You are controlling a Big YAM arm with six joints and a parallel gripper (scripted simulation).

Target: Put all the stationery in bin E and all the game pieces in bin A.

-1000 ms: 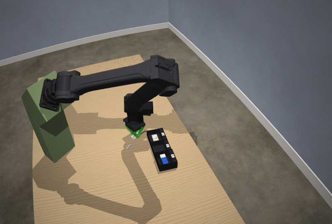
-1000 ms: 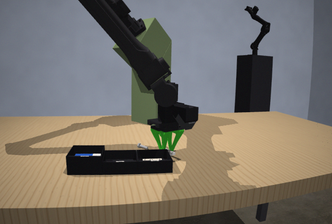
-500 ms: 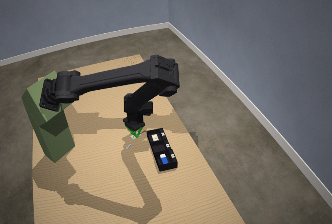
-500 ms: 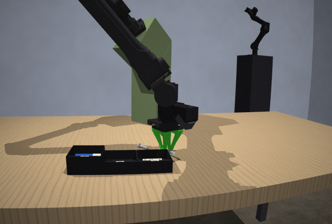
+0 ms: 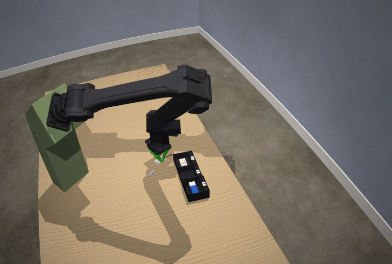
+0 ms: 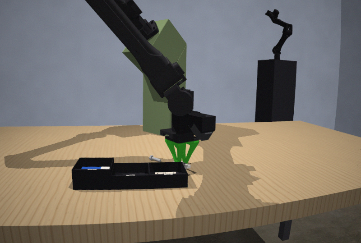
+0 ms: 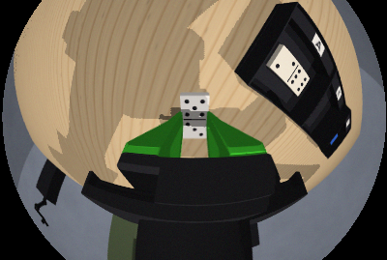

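Note:
My gripper [image 5: 161, 160] [image 6: 182, 162] [image 7: 194, 113] points down, its green fingertips against both long sides of a white domino [image 5: 157, 161] [image 6: 187, 166] [image 7: 194, 101], shut on it at table level. Bin A [image 6: 168, 181] [image 7: 261, 43] is the end bin nearest the gripper; another domino [image 5: 183, 161] [image 6: 165, 172] [image 7: 290, 71] lies flat in it. A blue and white eraser [image 5: 193, 188] [image 6: 90, 167] [image 7: 334, 139] lies in the taller bin [image 5: 198, 196] [image 6: 91, 179] at the row's other end. That bin's label is too small to read.
A grey bolt [image 5: 151, 172] [image 6: 155, 158] lies on the table near the gripper. A black middle bin [image 5: 187, 173] [image 6: 130, 180] stands between the two end bins. A thin dark mark [image 5: 169, 156] [image 6: 192, 171] shows by the domino; I cannot tell whether it is a shadow.

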